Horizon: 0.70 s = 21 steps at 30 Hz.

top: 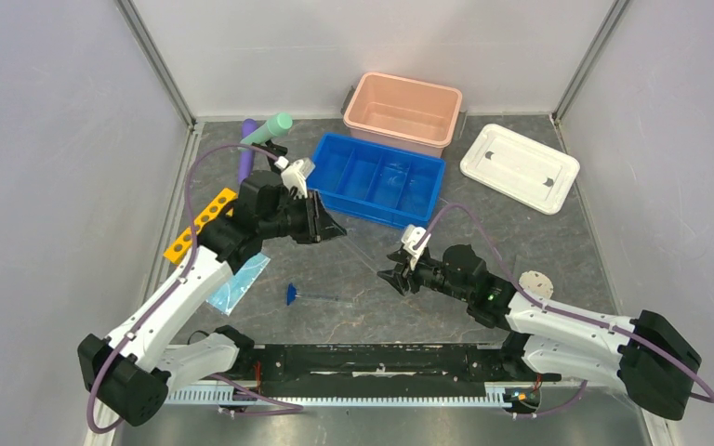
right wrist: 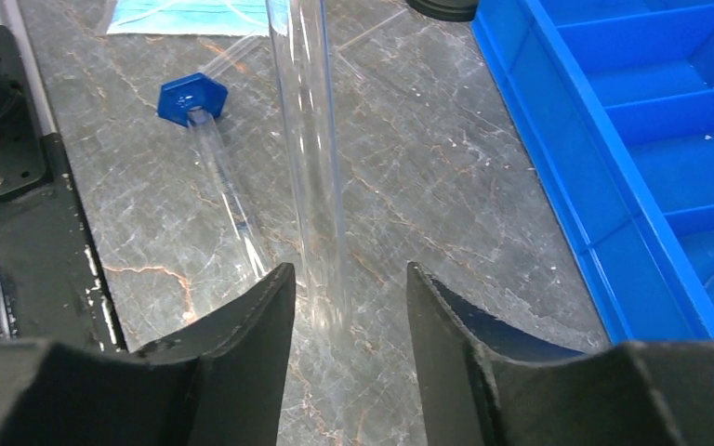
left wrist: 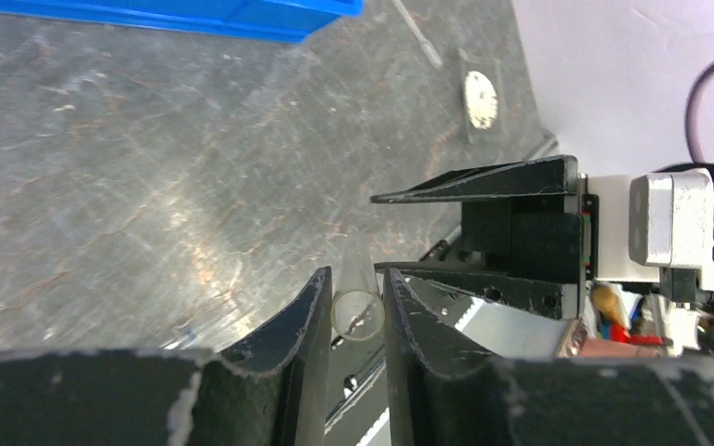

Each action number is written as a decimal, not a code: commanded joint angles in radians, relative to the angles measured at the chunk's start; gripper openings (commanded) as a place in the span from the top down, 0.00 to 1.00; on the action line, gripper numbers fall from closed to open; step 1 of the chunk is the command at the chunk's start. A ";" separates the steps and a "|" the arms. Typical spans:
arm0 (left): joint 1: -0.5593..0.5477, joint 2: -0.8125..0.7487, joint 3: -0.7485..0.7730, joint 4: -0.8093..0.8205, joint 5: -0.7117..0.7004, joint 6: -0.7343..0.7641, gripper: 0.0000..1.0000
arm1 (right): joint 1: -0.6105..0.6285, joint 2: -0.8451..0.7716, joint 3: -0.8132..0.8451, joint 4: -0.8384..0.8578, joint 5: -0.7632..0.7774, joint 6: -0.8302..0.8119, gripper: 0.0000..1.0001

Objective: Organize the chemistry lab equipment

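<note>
Left claw (left wrist: 356, 283) is nearly closed, pinching the open end of a clear tube (right wrist: 311, 149). In the left wrist view the round mouth sits lower centre between the two black fingers. The tube is off the counter (right wrist: 446, 195), running from centre-left of the top view down-right into the right claw (right wrist: 349, 277). The right claw is wide apart, its jaws flanking the tube's far end. Neither pad visibly touches it, so it holds nothing. Probably a handover, a judgement only.

Tube: long, thin-walled, transparent, smooth and glossy, round in section. Glass or hard plastic, cannot tell which. Likely light, stiff and slippery, and breakable if glass. Held by one end it levers, so the take should be gentle, square across the diameter and nearer the middle if reachable. Too hard a squeeze risks a crack; too soft and it rolls out.

A blue hex-footed cylinder (right wrist: 193, 98) lies on its side on the counter, upper left of the right wrist view, its clear stem pointing down-right beside the raised tube. The light-blue mask (right wrist: 186, 17) is flat and soft, at the top left edge of that view. The blue divided tray (top: 378, 210) is hard plastic, upper centre of the top view. The yellow holed rack (top: 200, 223) sits at the left, partly under the left arm. A mint-green tube (top: 271, 127) and a purple tube (top: 245, 153) lie upper left, near the wall.
</note>
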 commanded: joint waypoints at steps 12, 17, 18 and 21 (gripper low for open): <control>0.001 -0.005 0.323 -0.429 -0.782 0.167 0.77 | 0.005 -0.094 -0.039 -0.030 0.079 0.025 0.02; 0.020 -0.017 0.365 -0.486 -1.008 0.193 0.75 | 0.005 -0.131 -0.063 -0.038 0.098 0.035 0.02; 0.039 -0.012 0.377 -0.496 -1.035 0.196 0.75 | 0.006 -0.135 -0.067 -0.038 0.097 0.038 0.02; 0.119 0.002 0.403 -0.500 -1.051 0.210 0.75 | 0.005 -0.149 -0.077 -0.036 0.093 0.046 0.02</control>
